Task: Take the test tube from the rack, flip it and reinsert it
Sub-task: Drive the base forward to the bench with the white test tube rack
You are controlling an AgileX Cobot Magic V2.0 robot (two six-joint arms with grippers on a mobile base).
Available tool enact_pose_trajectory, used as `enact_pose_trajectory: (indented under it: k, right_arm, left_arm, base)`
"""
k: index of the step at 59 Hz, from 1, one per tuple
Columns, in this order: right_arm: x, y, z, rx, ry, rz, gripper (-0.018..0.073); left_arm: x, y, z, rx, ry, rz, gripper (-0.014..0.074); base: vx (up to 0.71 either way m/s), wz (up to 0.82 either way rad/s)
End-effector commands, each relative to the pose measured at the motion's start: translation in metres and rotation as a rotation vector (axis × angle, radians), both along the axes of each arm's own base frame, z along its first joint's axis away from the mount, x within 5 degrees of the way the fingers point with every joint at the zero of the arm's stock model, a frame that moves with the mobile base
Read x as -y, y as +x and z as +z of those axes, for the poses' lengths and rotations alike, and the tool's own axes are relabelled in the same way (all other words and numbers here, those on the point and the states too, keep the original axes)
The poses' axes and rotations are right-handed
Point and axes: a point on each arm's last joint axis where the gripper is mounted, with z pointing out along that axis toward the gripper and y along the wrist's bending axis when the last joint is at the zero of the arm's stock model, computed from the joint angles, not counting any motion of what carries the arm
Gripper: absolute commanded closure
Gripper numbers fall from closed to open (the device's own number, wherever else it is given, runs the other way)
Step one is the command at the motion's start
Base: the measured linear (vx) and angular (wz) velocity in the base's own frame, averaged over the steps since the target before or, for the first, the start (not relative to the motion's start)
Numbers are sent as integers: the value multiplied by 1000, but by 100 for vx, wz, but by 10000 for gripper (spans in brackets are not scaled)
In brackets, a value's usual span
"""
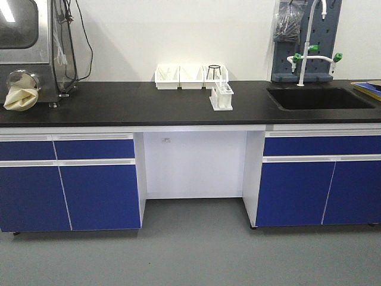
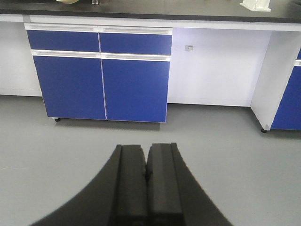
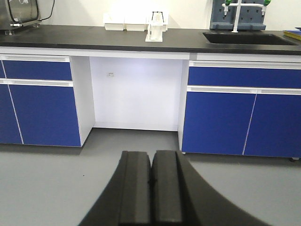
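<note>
The rack (image 1: 221, 97) stands on the black countertop (image 1: 119, 104), over the open knee space between the blue cabinets (image 1: 101, 193). It sits just in front of a row of white open-front bins (image 1: 178, 77) and to the left of the sink (image 1: 321, 98) with its green-handled faucet (image 1: 306, 59). Thin uprights rise from the rack's top plate. One of them looks like the test tube (image 1: 224, 89) standing in a hole, though at this distance glass and pegs are hard to tell apart.

Both pincers are well apart from the rack, low over the grey floor (image 1: 190, 250) and short of the bench. In the right wrist view, the right gripper (image 3: 152, 153) has its two black pads pressed together with nothing between them. The rack sits far ahead and above, almost in line with it. In the left wrist view, the left gripper (image 2: 146, 147) is likewise closed on nothing and faces the left-hand cabinet doors. Only the rack's base shows there, at the top right edge, well off to its right.
</note>
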Motion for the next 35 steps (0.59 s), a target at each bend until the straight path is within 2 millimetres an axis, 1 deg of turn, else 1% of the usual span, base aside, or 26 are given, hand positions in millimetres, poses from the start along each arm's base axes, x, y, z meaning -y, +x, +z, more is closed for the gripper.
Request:
enact_pose_trajectory:
  k: [1, 23, 35]
  right_arm:
    - [-1, 0, 7, 85, -9, 8, 571]
    - [-1, 0, 7, 85, -9, 8, 571]
    - [-1, 0, 7, 85, -9, 8, 571]
  left_arm:
    - [1, 1, 8, 98, 4, -12, 603]
    - [1, 1, 8, 98, 4, -12, 603]
    - [1, 1, 8, 98, 4, -12, 603]
  base:
    - [7, 2]
    - [8, 5]
    - [7, -2]
